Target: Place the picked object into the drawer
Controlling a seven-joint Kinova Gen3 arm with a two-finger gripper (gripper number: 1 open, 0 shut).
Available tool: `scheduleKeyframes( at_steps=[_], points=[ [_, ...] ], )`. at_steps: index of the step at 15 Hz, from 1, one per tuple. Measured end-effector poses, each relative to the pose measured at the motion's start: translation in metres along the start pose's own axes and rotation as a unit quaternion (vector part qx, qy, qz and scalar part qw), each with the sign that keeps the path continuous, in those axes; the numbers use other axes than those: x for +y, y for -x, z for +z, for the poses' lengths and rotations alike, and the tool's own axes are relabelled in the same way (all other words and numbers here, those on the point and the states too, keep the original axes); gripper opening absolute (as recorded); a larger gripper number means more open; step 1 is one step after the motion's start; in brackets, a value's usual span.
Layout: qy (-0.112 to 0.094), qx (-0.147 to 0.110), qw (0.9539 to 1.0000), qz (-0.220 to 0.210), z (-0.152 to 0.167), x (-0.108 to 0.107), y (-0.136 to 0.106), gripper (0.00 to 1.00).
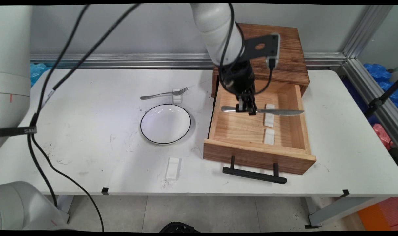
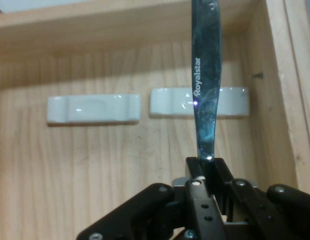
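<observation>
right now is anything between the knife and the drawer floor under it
Partly. The gripper holds the knife level over the open drawer. One white rest lies on the floor beneath the blade; the other rest lies nearer the drawer front. Under the handle end, only bare wood shows.

Overhead table view — close drawer (image 1: 286,98) view

We see a silver table knife (image 1: 277,112), lettered Royalstar, held level over the open wooden drawer (image 1: 300,131), blade pointing to 3 o'clock above the farther of two white rests (image 1: 269,115).
</observation>
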Motion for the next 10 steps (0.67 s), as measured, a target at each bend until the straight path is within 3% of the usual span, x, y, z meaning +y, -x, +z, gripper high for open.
scheduleKeyframes(
  at_steps=[10],
  points=[
    [0.018,-0.046,0.9988,0.004,0.073,0.002,0.007,0.00]
  ],
)
